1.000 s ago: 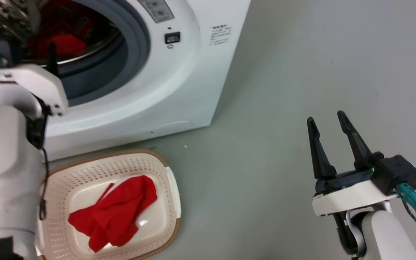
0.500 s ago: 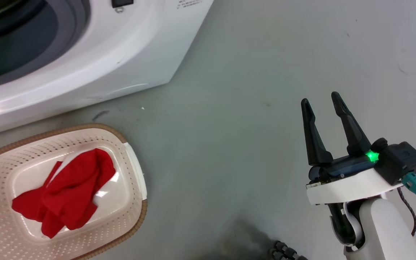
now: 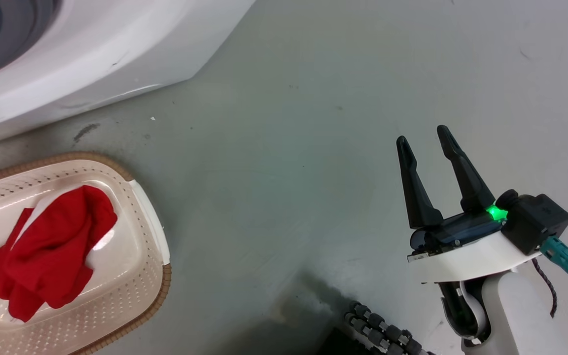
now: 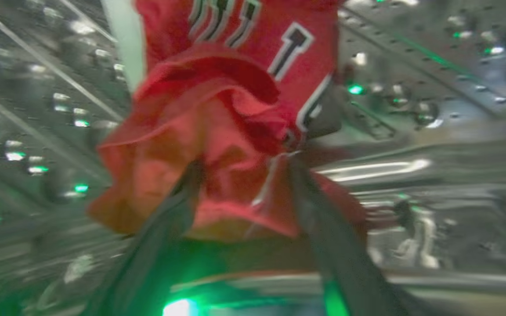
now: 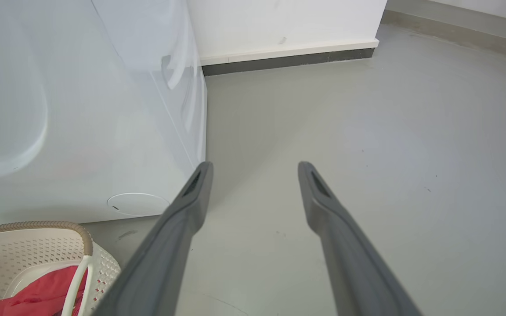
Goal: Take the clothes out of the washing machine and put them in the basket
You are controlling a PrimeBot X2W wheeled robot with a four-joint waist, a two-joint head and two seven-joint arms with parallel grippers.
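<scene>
One garment (image 3: 47, 246) lies in the basket (image 3: 133, 283); inside the washing machine (image 3: 116, 44) our left gripper (image 4: 245, 164) straddles another jersey (image 4: 235, 105), fingers spread, so next we should clench and withdraw, right gripper (image 3: 422, 134) idle, fingers parted.

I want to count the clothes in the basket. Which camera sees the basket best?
The head view: the basket lies open from above with a red garment inside. The right wrist view catches one corner of it; the left wrist view looks into the drum.
</scene>
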